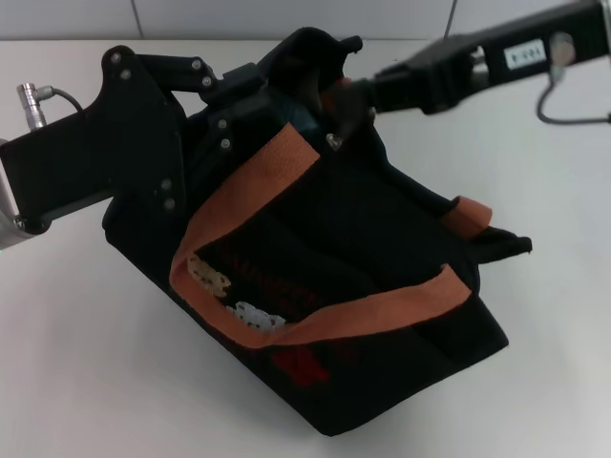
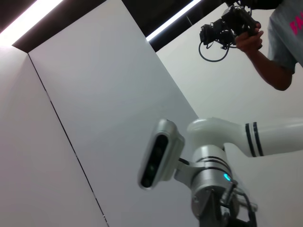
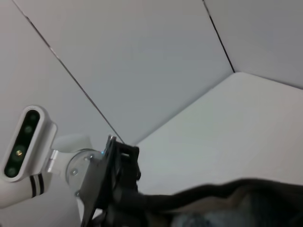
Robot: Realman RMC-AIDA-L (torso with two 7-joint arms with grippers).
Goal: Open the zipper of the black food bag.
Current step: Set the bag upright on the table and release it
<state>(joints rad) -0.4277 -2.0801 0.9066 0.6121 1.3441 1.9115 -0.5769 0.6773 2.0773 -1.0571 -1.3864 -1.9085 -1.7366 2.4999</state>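
Observation:
The black food bag (image 1: 353, 286) lies tilted in the middle of the white table, its orange-brown straps (image 1: 382, 315) draped over its front. My left gripper (image 1: 260, 84) reaches in from the left and is shut on the bag's upper rim; it also shows in the right wrist view as the left gripper (image 3: 116, 182) beside the bag's rim (image 3: 222, 196). My right gripper (image 1: 349, 103) comes in from the upper right to the bag's top edge, against the dark fabric. A small silver spot (image 1: 332, 141) sits just below it. The zipper track is lost among the black folds; a teal lining (image 1: 307, 116) shows at the mouth.
White table (image 1: 86, 363) all around the bag, with a white wall behind. The left wrist view looks up at my right arm (image 2: 222, 161) and a person holding a camera (image 2: 227, 26).

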